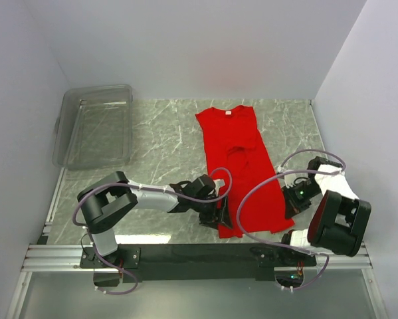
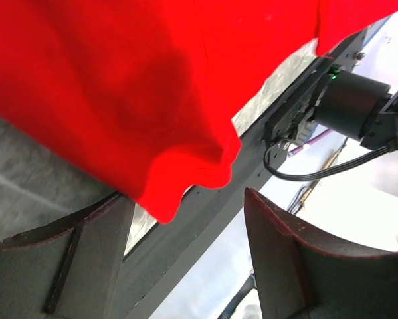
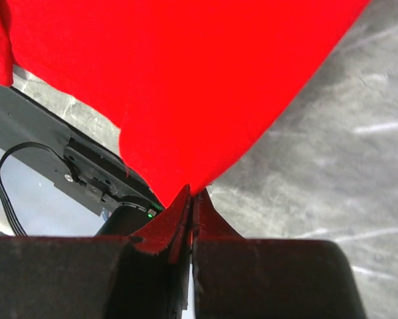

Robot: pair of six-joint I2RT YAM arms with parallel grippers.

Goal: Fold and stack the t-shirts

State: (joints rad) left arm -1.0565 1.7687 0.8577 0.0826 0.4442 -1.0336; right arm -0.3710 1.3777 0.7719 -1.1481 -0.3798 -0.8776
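Note:
A bright red t-shirt (image 1: pixel 242 166) lies folded into a long strip on the marble table, collar and white neck label (image 1: pixel 228 112) at the far end. My left gripper (image 1: pixel 220 216) is at the shirt's near left corner. Its jaws stand open in the left wrist view (image 2: pixel 185 199), and the wavy hem corner (image 2: pixel 162 199) hangs just beyond the left finger (image 2: pixel 86 252). My right gripper (image 1: pixel 292 203) is at the near right corner. In the right wrist view its jaws (image 3: pixel 193 191) are pressed together on the tip of the red cloth (image 3: pixel 185 80).
A clear plastic bin (image 1: pixel 96 126) stands at the far left of the table. The black mounting rail (image 1: pixel 199 252) runs along the near edge just below the shirt's hem. White walls close in the left, back and right sides.

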